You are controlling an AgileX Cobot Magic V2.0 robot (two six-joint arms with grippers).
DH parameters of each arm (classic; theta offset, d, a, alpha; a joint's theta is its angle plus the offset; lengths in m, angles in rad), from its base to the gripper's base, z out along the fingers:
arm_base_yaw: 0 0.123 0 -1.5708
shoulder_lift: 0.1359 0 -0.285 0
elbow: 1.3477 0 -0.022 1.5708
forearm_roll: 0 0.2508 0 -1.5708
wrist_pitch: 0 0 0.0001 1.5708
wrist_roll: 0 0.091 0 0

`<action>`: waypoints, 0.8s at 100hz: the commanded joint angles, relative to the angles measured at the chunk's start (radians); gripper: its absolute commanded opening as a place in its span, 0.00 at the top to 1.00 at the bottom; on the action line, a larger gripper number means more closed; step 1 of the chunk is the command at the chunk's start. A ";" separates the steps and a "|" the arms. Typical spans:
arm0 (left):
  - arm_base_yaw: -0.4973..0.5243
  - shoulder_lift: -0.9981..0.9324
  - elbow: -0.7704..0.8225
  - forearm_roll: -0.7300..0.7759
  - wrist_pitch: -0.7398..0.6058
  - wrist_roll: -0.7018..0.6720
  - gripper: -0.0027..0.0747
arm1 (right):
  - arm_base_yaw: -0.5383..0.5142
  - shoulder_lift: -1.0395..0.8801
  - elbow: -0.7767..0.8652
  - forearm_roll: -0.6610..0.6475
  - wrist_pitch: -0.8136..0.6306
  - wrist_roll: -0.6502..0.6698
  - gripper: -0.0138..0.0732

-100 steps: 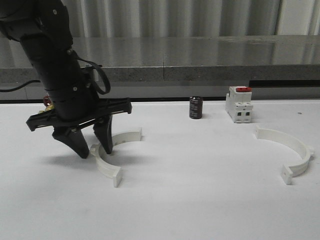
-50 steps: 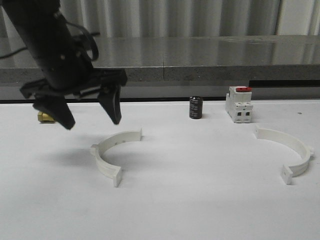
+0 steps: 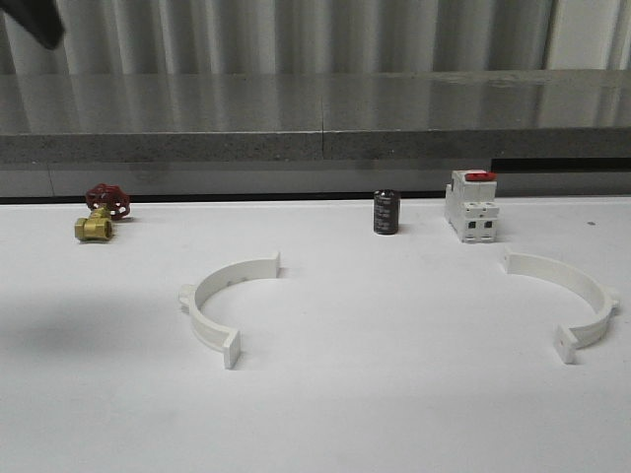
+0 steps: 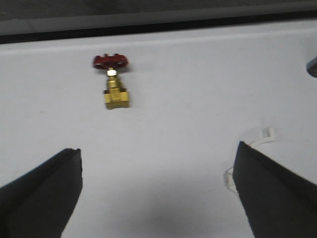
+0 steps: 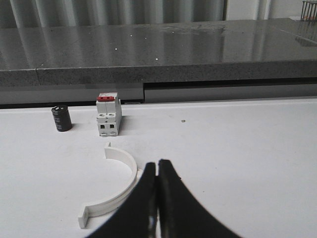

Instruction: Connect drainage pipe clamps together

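Observation:
Two white drainage pipe clamps lie apart on the white table. One half-ring (image 3: 219, 299) sits left of centre with its open side facing right. The other half-ring (image 3: 582, 296) lies at the far right with its open side facing left. My left gripper (image 4: 157, 148) hangs high above the table, open wide with nothing between its fingers; an end of the left half-ring (image 4: 263, 134) peeks past one finger (image 4: 277, 193). My right gripper (image 5: 157, 163) is shut on nothing, held well above the table, away from the right half-ring (image 5: 125, 156).
A brass valve with a red handwheel (image 3: 99, 212) stands at the back left. A black cylinder (image 3: 385, 212) and a white block with a red top (image 3: 470, 205) stand at the back, right of centre. A grey ledge runs behind the table.
My left arm has risen from the left half-ring and gone up toward the top left of the front view. The half-ring stays flat on the table where it was.

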 commanded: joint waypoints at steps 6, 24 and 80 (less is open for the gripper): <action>0.080 -0.183 0.102 -0.068 -0.100 0.096 0.18 | 0.003 -0.018 -0.016 -0.011 -0.081 -0.004 0.92; 0.107 -0.414 0.319 -0.070 -0.195 0.097 0.18 | 0.003 -0.018 -0.016 -0.011 -0.106 -0.004 0.92; 0.107 -1.011 0.701 -0.054 -0.193 0.097 0.71 | 0.003 0.036 -0.132 0.131 -0.024 -0.004 0.92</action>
